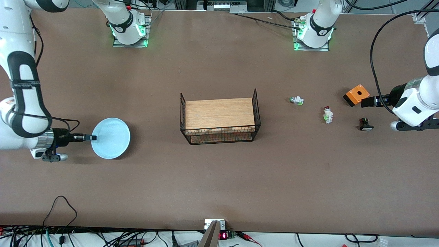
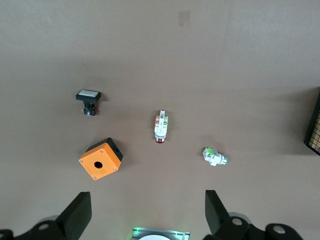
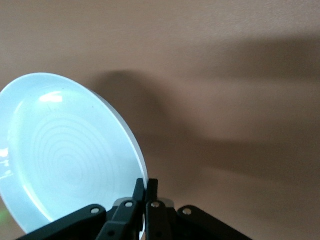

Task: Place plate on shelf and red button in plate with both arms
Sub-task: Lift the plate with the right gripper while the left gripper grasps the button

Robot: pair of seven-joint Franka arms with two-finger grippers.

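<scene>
Both right gripper fingers on plate rim

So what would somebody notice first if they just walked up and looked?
Probably the pale blue plate at the right arm's end of the table, its rim pinched by the right gripper. Next, the wire rack with a wooden board in the middle of the table. Then the bright orange box among small button parts at the left arm's end, where the left gripper waits open.
</scene>
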